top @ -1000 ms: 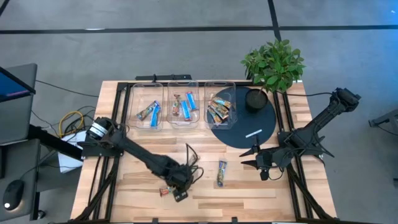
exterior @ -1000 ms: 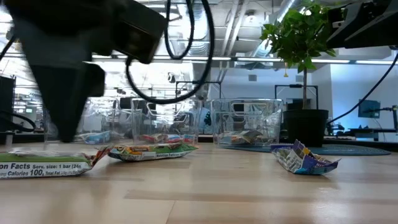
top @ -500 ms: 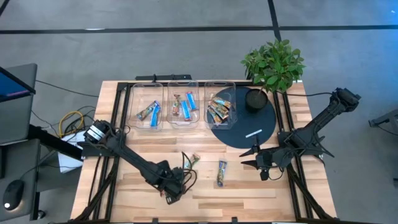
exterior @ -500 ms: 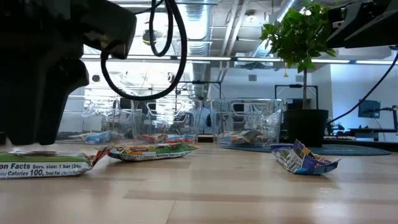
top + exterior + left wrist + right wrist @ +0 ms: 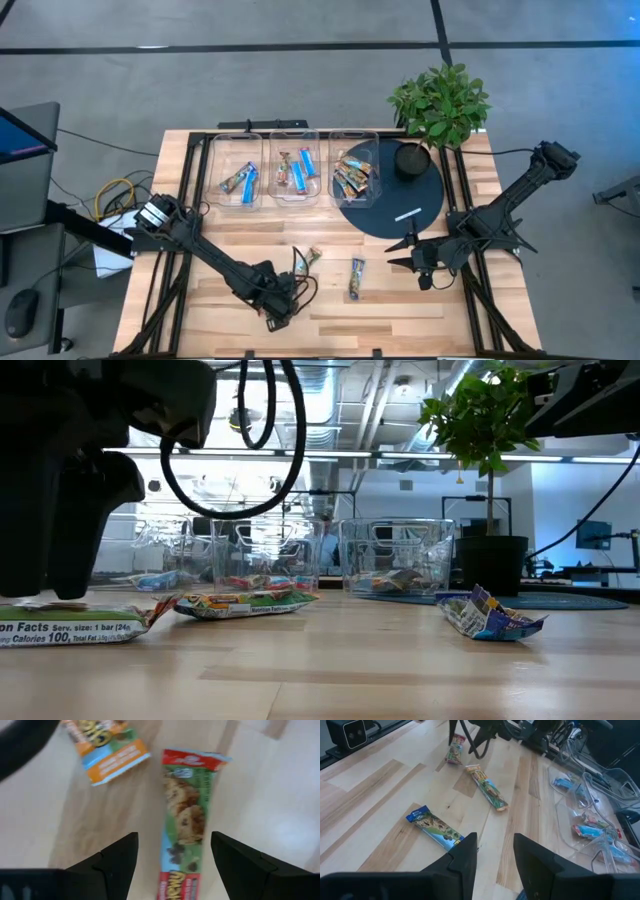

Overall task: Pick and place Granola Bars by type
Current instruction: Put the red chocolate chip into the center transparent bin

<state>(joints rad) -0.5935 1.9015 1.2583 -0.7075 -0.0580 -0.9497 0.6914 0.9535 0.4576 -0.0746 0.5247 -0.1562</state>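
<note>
The wooden table point(image 5: 400, 300) carries a dark round disc point(image 5: 400, 205) at its far right with a potted plant point(image 5: 437, 105) on its far edge, and three clear bins point(image 5: 292, 165) in a row along the far side, each holding Granola Bars.

The left gripper point(image 5: 172, 857) hangs low over the near-left part of the table with its fingers point(image 5: 117, 857) spread wide and nothing between them. Directly between the fingertips lies a green bar with a red end point(image 5: 186, 815); its long axis runs straight away from the gripper, red end farthest, and its near end is cut off at the picture's edge. Beyond the one finger, just beside the green bar's far end and apart from it, an orange bar point(image 5: 106, 750) lies slanted, partly cut off. In the high view the arm hides the green bar but the orange one shows partly past the cables, and the low view shows only the gripper's dark bulk above a wrapper's label side.

The right gripper point(image 5: 492, 852) waits at the right, near the disc's near edge, fingers point(image 5: 462, 852) parted and empty. Just ahead of its fingertips a blue bar point(image 5: 436, 826) lies diagonally; farther on a green-and-tan bar point(image 5: 487, 787) also slants, and its print is hard to make out.
</note>
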